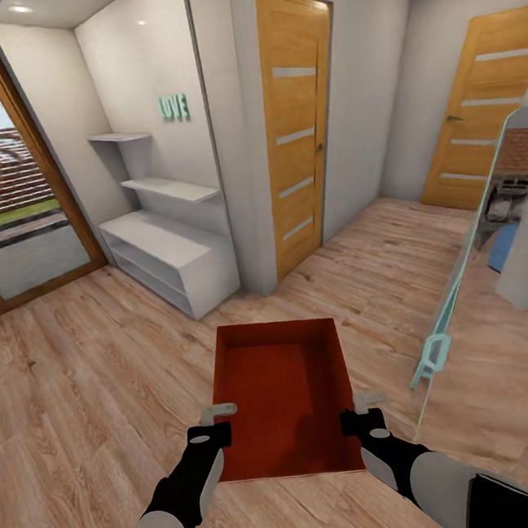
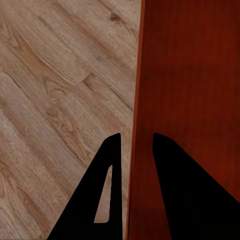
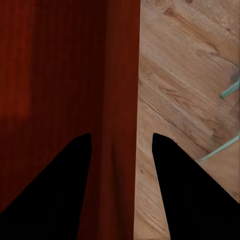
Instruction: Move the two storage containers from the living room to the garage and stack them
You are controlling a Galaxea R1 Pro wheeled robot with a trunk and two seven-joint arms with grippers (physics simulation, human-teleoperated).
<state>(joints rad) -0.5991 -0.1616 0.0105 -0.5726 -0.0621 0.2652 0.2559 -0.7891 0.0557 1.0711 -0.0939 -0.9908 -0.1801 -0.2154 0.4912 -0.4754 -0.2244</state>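
One orange-red open-top storage container (image 1: 283, 393) hangs level in front of me over the light wood plank flooring of the living room. My left gripper (image 1: 220, 421) is shut on its left wall and my right gripper (image 1: 365, 412) on its right wall. In the left wrist view the two dark fingers (image 2: 170, 190) straddle the thin red wall of the container (image 2: 190, 75), with my left gripper (image 2: 136, 145) closed over it. The right wrist view has my right gripper (image 3: 121, 137) astride the opposite wall of the container (image 3: 60, 65). The bin is empty inside.
Ahead stands a white wall corner (image 1: 238, 177) with a wooden door (image 1: 297, 121) beside it. A low white shelf unit (image 1: 169, 258) sits ahead to the left. A second wooden door (image 1: 484, 108) is far right. A glass panel (image 1: 461, 266) stands close on my right, a wood-framed glass door (image 1: 9, 186) on the left.
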